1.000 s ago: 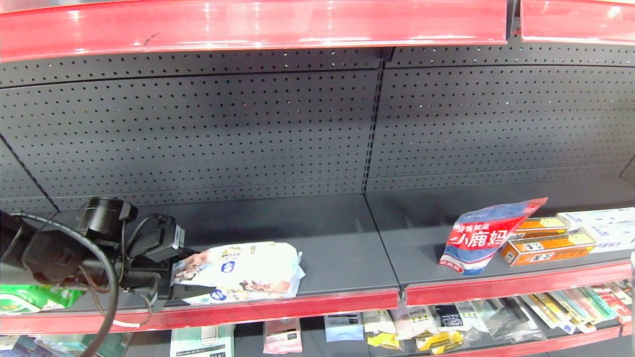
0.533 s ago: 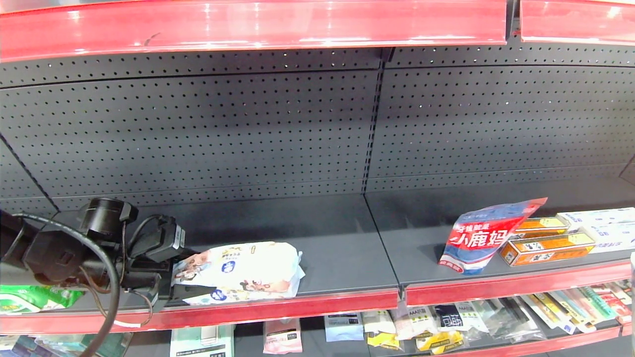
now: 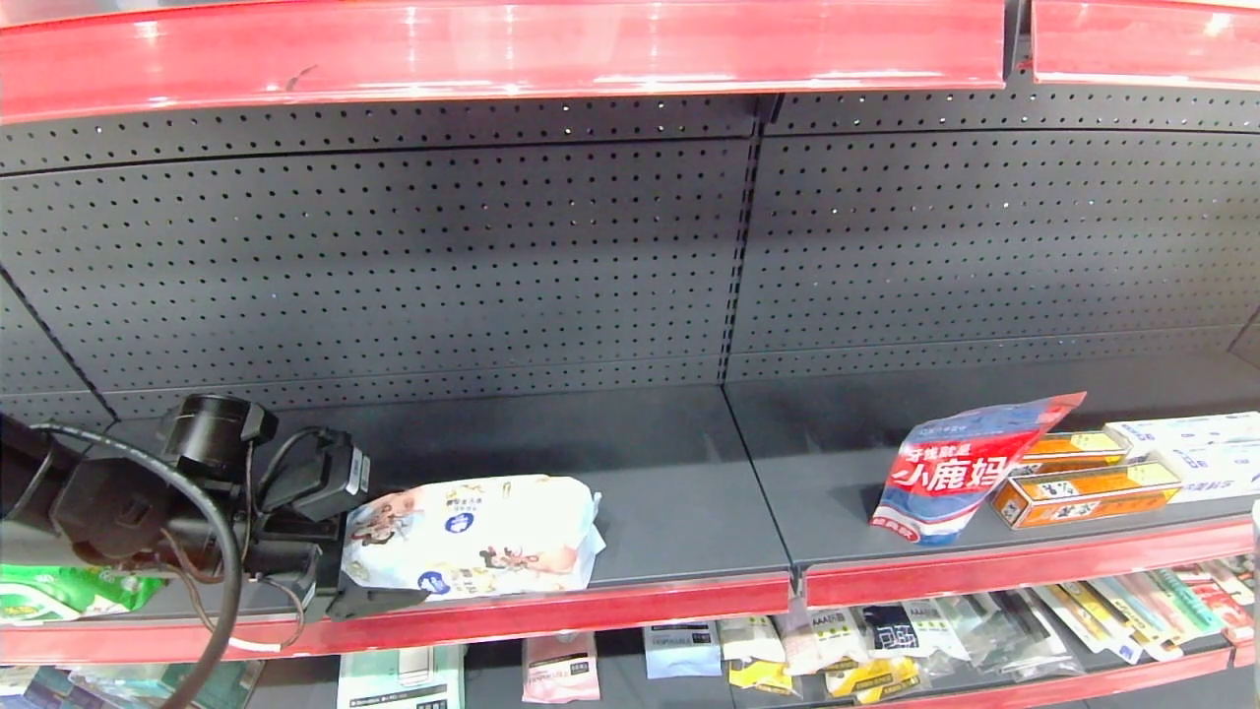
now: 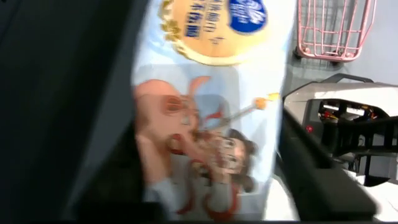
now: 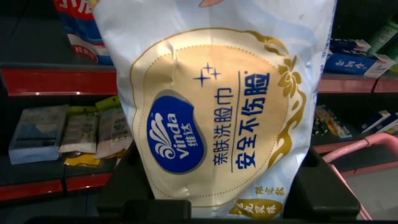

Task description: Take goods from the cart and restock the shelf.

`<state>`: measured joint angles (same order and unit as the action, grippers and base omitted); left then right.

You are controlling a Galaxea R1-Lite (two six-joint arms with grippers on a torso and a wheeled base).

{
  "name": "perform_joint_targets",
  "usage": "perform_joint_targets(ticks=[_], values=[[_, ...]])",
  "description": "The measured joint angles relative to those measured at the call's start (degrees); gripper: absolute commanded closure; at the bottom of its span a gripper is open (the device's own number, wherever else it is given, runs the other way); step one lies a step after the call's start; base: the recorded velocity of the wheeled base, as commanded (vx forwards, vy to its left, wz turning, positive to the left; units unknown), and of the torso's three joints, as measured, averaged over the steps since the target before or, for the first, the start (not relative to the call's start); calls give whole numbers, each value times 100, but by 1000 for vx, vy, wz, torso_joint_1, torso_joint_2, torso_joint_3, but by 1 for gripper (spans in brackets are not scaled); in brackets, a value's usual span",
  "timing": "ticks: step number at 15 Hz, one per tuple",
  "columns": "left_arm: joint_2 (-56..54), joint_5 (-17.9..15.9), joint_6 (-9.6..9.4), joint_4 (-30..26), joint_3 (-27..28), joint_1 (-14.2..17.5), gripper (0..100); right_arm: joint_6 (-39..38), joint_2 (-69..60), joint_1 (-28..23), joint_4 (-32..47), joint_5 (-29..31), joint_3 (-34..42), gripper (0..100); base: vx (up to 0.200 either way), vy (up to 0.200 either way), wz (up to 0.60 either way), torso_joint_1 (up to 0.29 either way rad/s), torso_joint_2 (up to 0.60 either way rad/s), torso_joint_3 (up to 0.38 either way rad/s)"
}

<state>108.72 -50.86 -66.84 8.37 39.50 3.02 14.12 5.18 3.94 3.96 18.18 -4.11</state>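
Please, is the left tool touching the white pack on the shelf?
Touching: the head view shows the white pack's left end lying against the left tool's lower finger.

White cartoon-printed tissue pack point(image 3: 472, 537) lying flat at the shelf point(image 3: 669, 512) front, second pack point(image 5: 217, 106), seemingly alike, upright

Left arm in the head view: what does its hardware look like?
The left arm is black: blocky housings, a round capped cylinder on top, a thick black cable looping below, thinner wires, and a black hand.
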Motion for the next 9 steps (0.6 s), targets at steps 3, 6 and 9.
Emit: perform_joint_targets(ticks=[3,6,9], values=[[-98,-21,315,0,-2,15,0,2,0,0,0,-1,1,100,0,0,0,0,0,0],[-478,-163,1044,16,2,28,0,0,0,0,0,-6,9,100,0,0,0,0,0,0],[-968,-251,1919,65,22,39,0,0,0,0,0,-6,9,100,0,0,0,0,0,0]])
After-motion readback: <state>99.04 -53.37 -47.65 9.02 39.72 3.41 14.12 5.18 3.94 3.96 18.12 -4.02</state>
